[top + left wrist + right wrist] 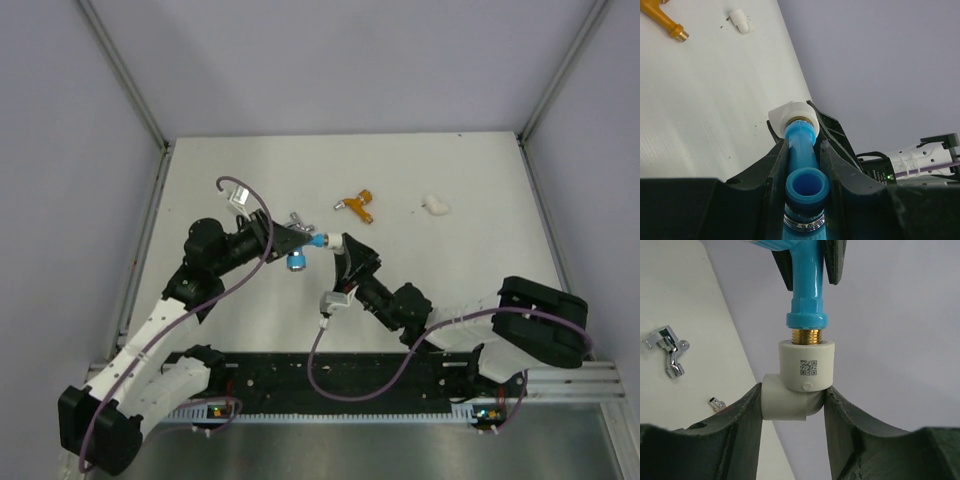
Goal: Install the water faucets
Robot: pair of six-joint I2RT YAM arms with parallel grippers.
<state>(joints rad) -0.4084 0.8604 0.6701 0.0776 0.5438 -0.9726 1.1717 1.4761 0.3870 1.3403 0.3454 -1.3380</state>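
1. Left jaws: clamped on the body of the blue faucet.
2. Silver faucet: lying on the table, just behind the left jaws.
3. White elbow fitting: seated on the blue faucet's brass thread. Marking: a printed QR code.
4. Right jaws: pinching the elbow fitting's lower leg.
5. Orange faucet: on the table, further right.
6. Spare elbow fitting: on the table, rightmost.

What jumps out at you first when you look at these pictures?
The bright blue plastic faucet, pinched in the left gripper, has its brass thread in a white elbow pipe fitting held by the right gripper, above the white table. Behind them lies an orange T-shaped faucet, and a shiny silver metal faucet lies beside the left arm.
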